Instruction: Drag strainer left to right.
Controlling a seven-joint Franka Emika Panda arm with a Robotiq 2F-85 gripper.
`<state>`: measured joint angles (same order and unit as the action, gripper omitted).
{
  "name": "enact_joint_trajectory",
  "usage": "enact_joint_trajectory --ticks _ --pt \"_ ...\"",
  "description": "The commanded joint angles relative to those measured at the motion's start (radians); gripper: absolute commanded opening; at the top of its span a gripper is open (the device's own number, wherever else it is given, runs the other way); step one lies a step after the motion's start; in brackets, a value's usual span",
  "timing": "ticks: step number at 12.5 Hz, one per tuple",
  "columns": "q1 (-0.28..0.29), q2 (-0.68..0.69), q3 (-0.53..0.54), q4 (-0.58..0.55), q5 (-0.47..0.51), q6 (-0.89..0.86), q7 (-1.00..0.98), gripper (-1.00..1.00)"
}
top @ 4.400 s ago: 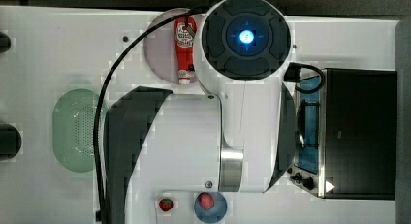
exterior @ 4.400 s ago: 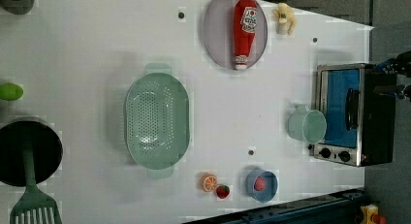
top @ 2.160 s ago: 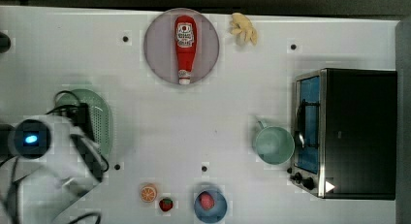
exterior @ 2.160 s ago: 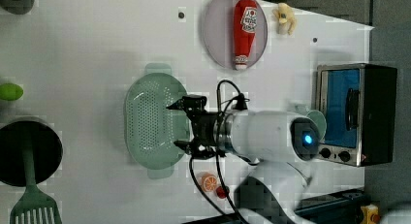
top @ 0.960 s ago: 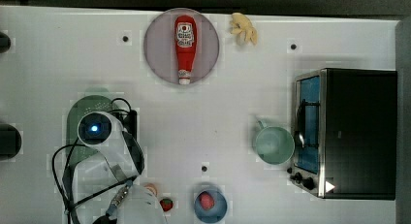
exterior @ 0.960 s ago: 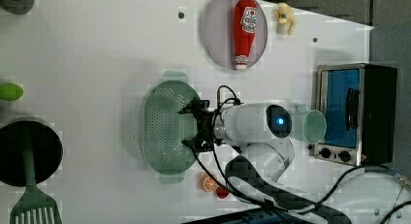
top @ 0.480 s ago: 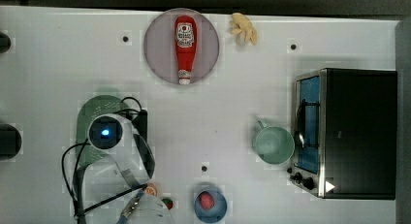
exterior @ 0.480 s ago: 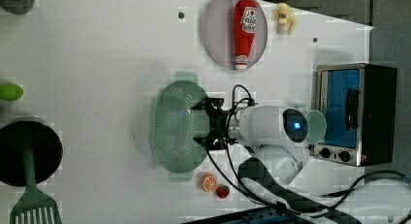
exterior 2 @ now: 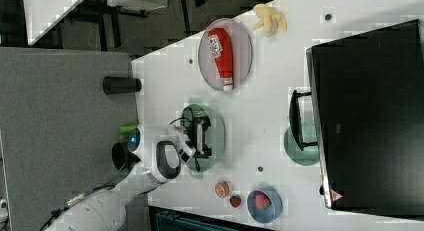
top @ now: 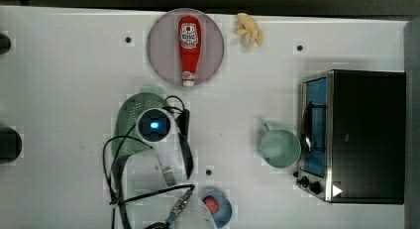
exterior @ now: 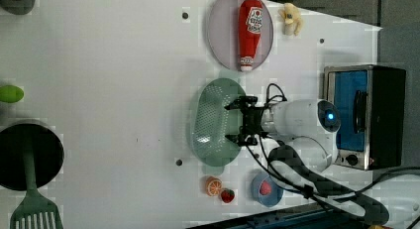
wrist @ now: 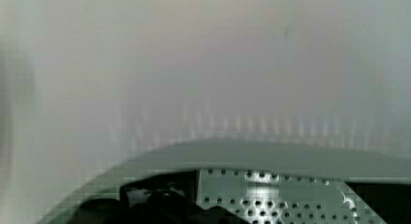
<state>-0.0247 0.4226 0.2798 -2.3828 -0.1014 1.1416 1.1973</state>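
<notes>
Perforated oval plastic strainer — pale green — on smooth white table.

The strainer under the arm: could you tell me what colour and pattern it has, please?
The strainer is pale green, dotted all over with small holes; the left view shows it best.

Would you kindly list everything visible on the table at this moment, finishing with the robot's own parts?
strainer: one, pale green, table middle.
plate: one, grey, holding the ketchup bottle.
ketchup bottle: one, red, lying on the plate.
bananas: one bunch, yellow, beside the plate.
mug: one, mint green, beside the toaster oven.
toaster oven: one, black and silver, the top view's right.
bowl: one, blue, holding a red fruit.
orange slice: one, beside the strawberry.
strawberry: one, red.
spatula: one, green, the left view's lower left.
gripper: one, black, open, over the strainer's rim.
</notes>
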Motion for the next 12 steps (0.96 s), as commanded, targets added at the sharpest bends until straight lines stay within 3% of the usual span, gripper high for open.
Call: enact_joint_trajectory --ticks 1,7,12 --pt "-0.036 -0.027 -0.061 -0.007 0.013 0.006 -0.160 1.00" --pt "-0.062 -0.041 -0.170 -0.018 0.013 0.012 -0.355 1.00" --pt "-0.067 -0.045 -0.269 -0.018 0.013 0.016 -0.402 1.00"
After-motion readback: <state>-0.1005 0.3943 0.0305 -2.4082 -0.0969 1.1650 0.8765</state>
